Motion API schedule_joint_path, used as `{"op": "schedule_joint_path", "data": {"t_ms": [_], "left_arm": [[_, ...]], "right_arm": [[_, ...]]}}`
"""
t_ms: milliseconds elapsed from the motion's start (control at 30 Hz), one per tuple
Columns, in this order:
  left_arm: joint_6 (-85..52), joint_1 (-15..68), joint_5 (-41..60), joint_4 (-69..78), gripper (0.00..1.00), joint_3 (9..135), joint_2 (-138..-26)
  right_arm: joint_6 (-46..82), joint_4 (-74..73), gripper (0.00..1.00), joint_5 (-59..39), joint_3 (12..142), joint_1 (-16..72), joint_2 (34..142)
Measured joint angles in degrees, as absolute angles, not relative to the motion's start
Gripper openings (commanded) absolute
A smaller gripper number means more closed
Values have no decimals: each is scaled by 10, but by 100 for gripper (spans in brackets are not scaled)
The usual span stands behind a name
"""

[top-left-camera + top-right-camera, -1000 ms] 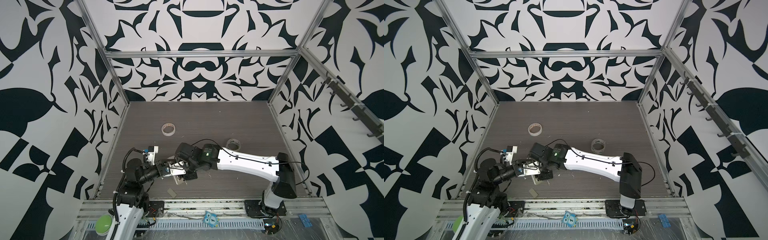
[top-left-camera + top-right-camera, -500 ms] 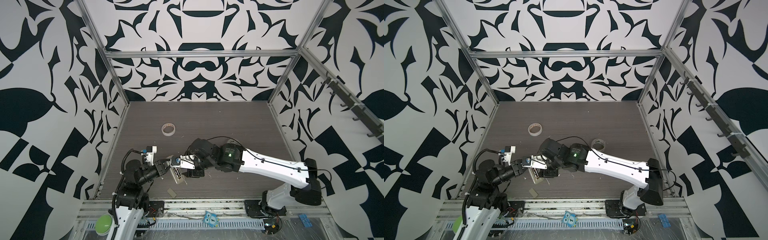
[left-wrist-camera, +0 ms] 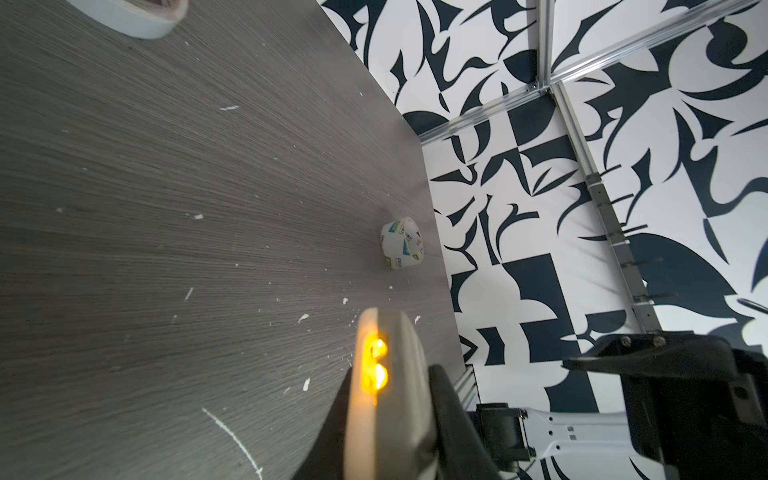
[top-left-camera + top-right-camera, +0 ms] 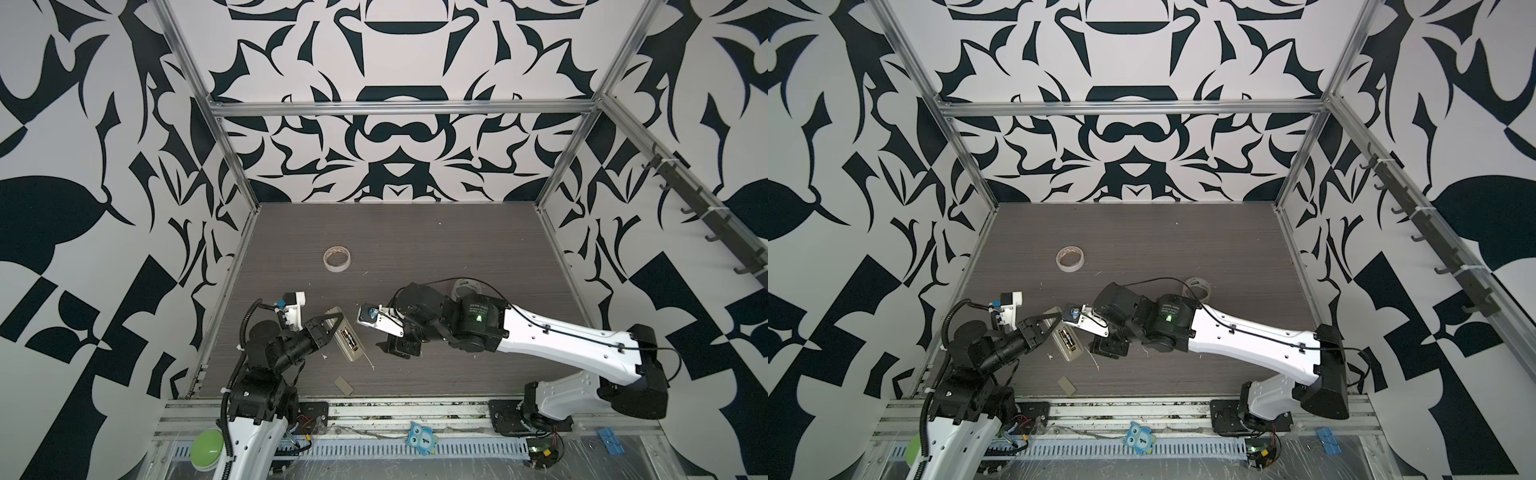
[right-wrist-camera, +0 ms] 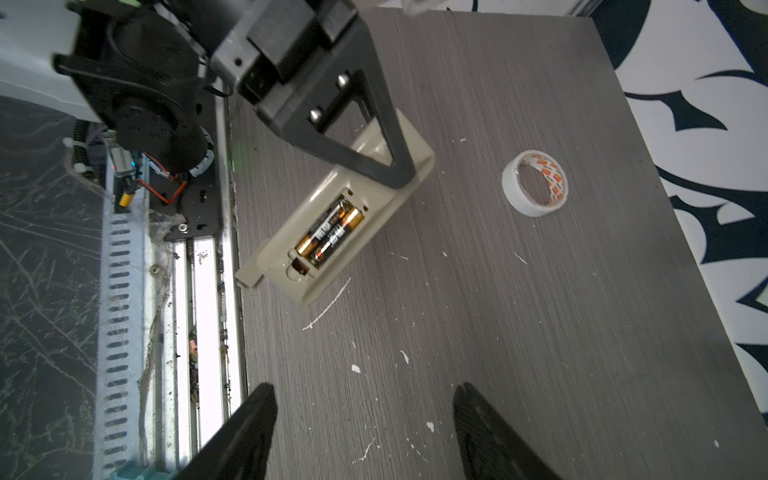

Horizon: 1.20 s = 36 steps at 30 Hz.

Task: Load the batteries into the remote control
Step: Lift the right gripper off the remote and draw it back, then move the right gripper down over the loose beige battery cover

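Near the front-left tabletop [image 4: 436, 249] edge, left jaws pinched the remote control [image 4: 352, 354], batteries [image 5: 328, 235] seated; right jaws spread above bare wood.

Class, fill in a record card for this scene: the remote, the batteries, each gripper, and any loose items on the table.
remote control: beige back facing up, battery compartment uncovered
batteries: two, side by side inside the compartment
left gripper: shut on one end of the remote control
right gripper: open, empty, apart from the remote control
loose items: tape roll; second tape roll partly behind the right arm; flat beige piece, possibly the compartment cover
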<state>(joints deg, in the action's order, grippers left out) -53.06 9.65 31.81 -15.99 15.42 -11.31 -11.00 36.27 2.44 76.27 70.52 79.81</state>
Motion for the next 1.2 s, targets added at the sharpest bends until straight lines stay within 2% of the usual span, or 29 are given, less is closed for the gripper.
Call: {"op": "schedule_joint_path", "data": {"t_ms": [533, 1200], "left_arm": [[-524, 97, 192, -212, 0, 174, -108], [-489, 96, 84, -256, 0, 207, -131]], "right_arm": [[76, 360, 82, 71, 729, 725, 820], [207, 293, 83, 51, 718, 781, 957]]}}
